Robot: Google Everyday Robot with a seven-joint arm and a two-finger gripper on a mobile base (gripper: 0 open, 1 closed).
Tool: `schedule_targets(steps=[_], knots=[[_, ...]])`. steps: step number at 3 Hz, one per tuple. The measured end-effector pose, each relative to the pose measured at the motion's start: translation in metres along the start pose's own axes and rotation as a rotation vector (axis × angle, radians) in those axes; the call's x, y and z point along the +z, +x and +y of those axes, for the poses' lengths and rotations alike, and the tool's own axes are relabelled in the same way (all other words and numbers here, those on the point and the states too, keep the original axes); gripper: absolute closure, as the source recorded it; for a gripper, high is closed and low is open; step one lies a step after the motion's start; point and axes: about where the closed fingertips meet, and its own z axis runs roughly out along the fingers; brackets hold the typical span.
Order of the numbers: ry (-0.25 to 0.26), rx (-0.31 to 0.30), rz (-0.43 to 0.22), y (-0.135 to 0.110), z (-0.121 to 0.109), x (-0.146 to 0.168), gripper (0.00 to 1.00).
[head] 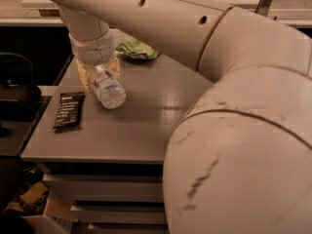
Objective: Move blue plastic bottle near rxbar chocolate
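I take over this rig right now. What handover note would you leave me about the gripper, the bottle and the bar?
Gripper: over the rear left part of the table, jaws opening around the blue plastic bottle. The bottle is tilted, with one end toward the camera. I cannot tell if it touches the table.
Rxbar chocolate: flat by the table's left edge, just left of the bottle, not touching it.
Green snack bag: at the back, apart.
Done: bottle grasped, held beside the bar.
Left: probably leave it there, open the jaws fully, withdraw.
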Motion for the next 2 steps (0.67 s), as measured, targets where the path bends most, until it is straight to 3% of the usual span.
schedule_targets(steps=[2], knots=[[-0.006,-0.010,0.004,-0.0023,0.0087,0.0017,0.36]])
